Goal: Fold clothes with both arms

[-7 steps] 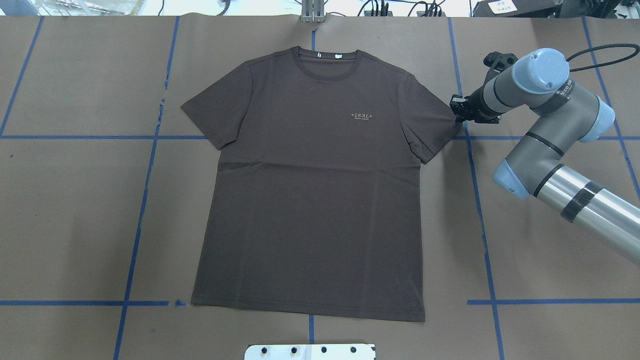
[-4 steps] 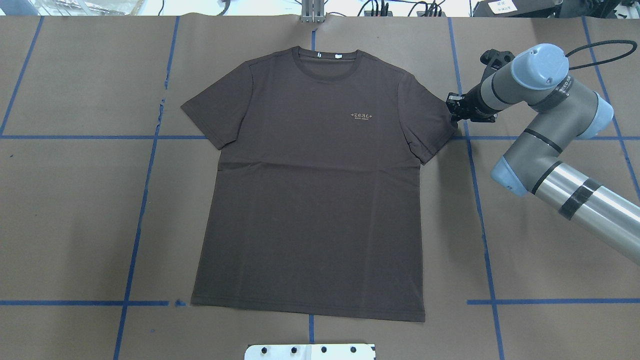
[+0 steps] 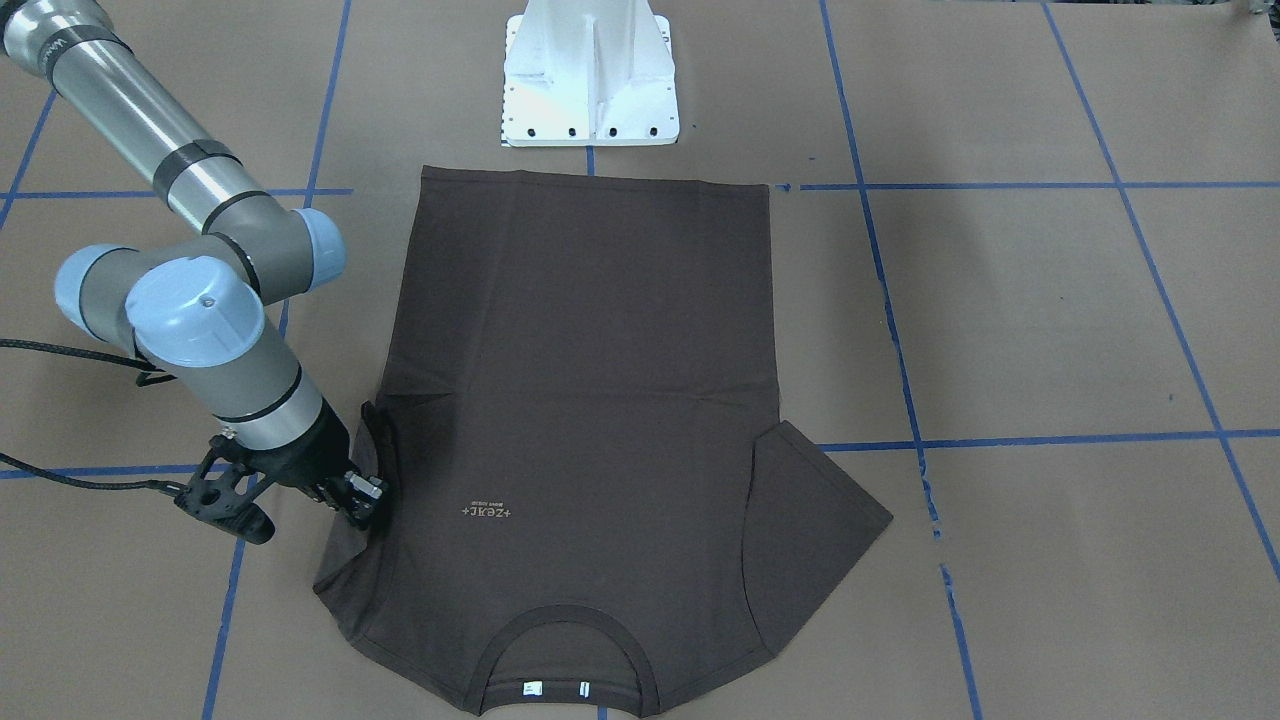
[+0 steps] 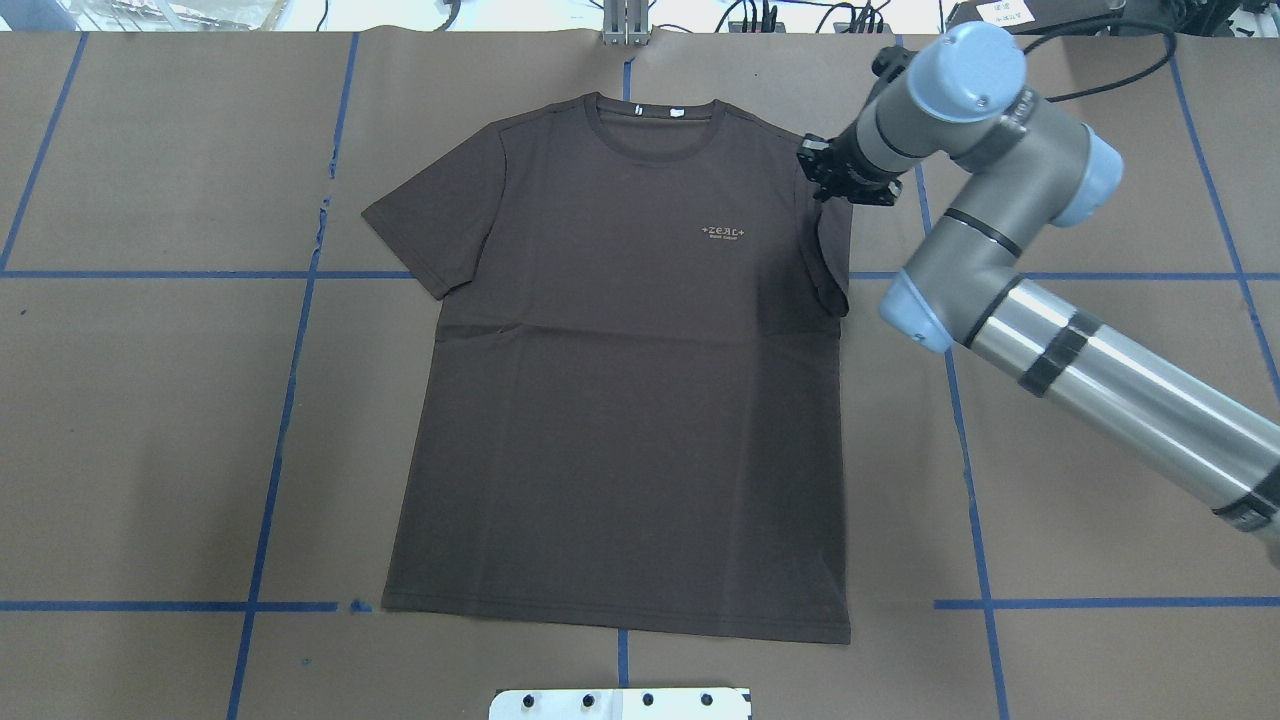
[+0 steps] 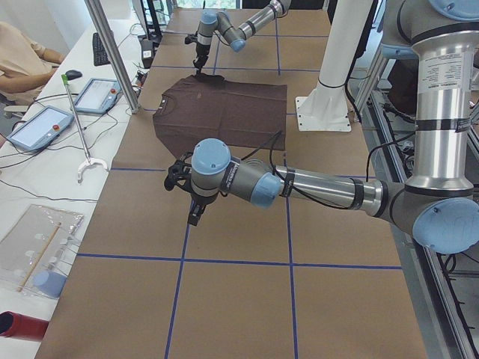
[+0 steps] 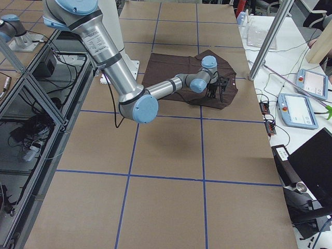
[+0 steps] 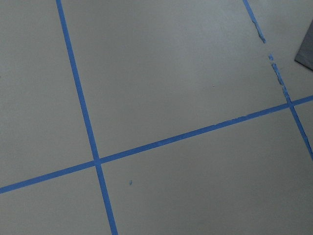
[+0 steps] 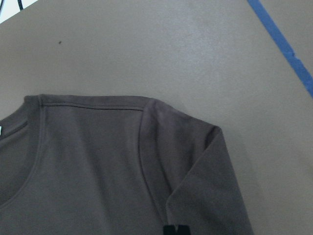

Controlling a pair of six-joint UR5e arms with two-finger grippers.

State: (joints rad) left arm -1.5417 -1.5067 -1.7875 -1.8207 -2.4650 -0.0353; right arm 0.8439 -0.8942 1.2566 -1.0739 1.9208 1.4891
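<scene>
While T-shirt [image 4: 620, 420] lies flat mid-counter [image 4: 150, 420], right pincer [image 4: 822, 180], clamped on sleeve [image 4: 830, 255] hem, has swung inward from outside shirt edge; sleeve now doubled over. You're into first fold. Left pincer [image 5: 196, 213] off shirt, grip state can't tell.

Same look on right arm [image 4: 1130, 390] and left arm [image 5: 322, 191]: shiny silver tubes, matte grey joint housings, round light-blue caps [image 4: 965, 60] with a tiny dot in the middle. Black tape bands [image 4: 1052, 358] round the silver tube, way back from the jaws. Right gripper [image 3: 362, 497] all black, skeleton-ish black bracket [image 3: 222, 500] just behind the jaws, black cable [image 3: 30, 346] looping off the wrist there too. Left gripper [image 5: 196, 213] black as well, too small for detail. Printed label [image 5: 439, 75] on the left arm's fat tube, farthest from the jaws.
</scene>
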